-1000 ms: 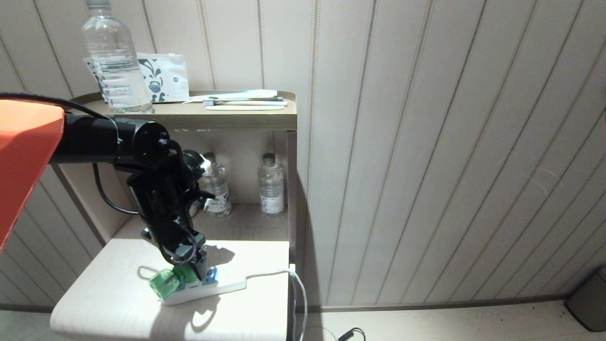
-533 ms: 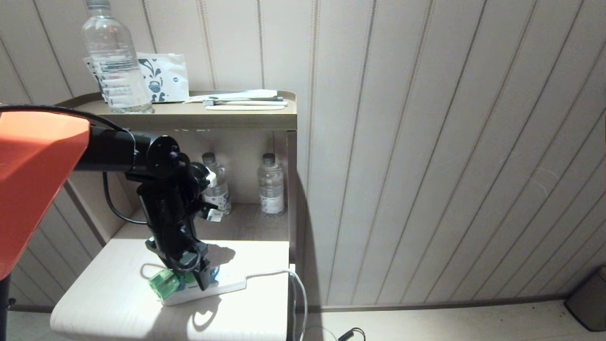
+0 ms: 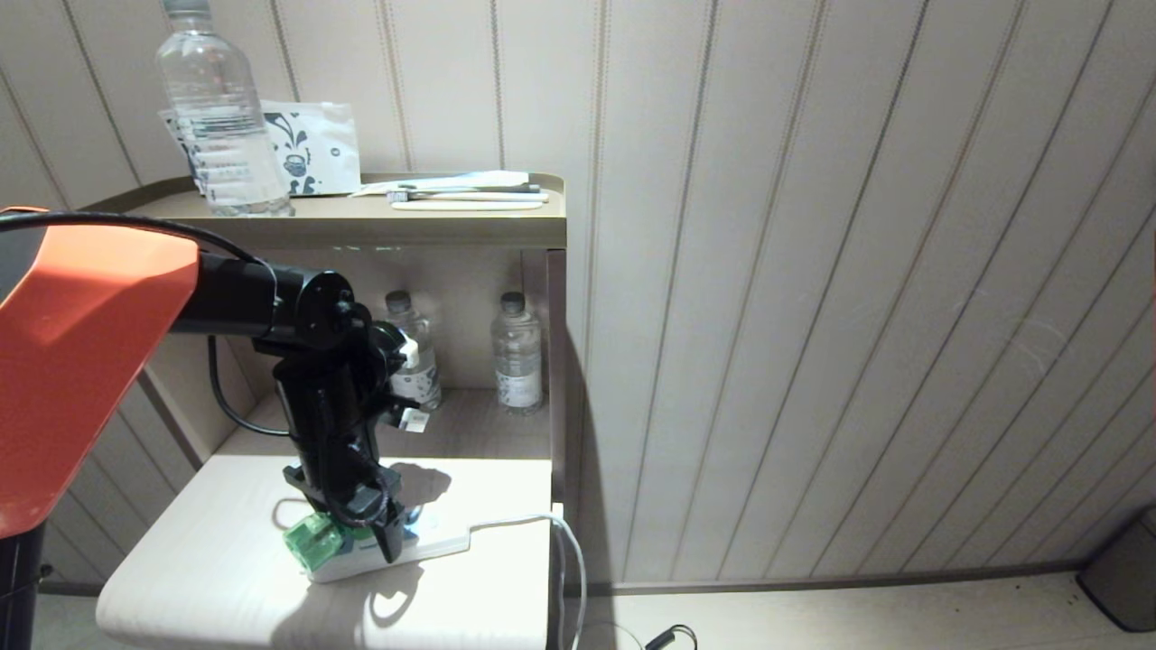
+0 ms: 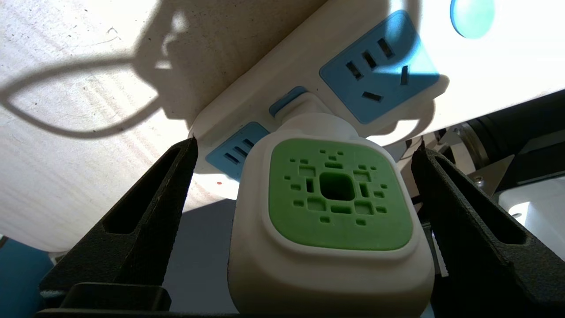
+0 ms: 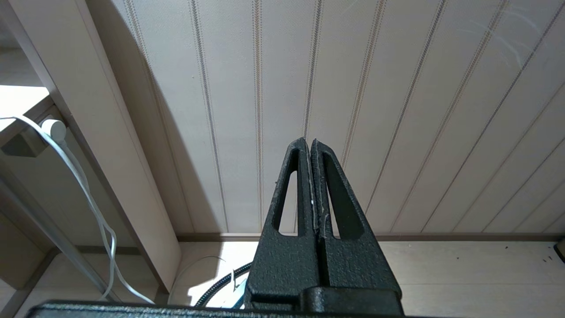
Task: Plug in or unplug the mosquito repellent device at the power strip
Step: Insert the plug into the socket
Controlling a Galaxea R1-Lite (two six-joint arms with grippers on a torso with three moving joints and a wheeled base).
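The mosquito repellent device, a white head with a green vented top, is plugged into the power strip beside a free blue socket. In the head view its green bottle juts out sideways from the left end of the power strip. My left gripper points down over the device, open, one finger on each side of the white head with a gap on both sides. In the head view the left gripper covers the head. My right gripper is shut and empty, parked low facing the wall.
The strip lies on a white side table; its cord drops over the right edge. Two small water bottles stand in the niche behind. On the upper shelf are a large bottle, a packet and a toothbrush.
My left arm has come down and slightly right, so the open fingers now reach lower around the device's head. The device and the strip have stayed put.
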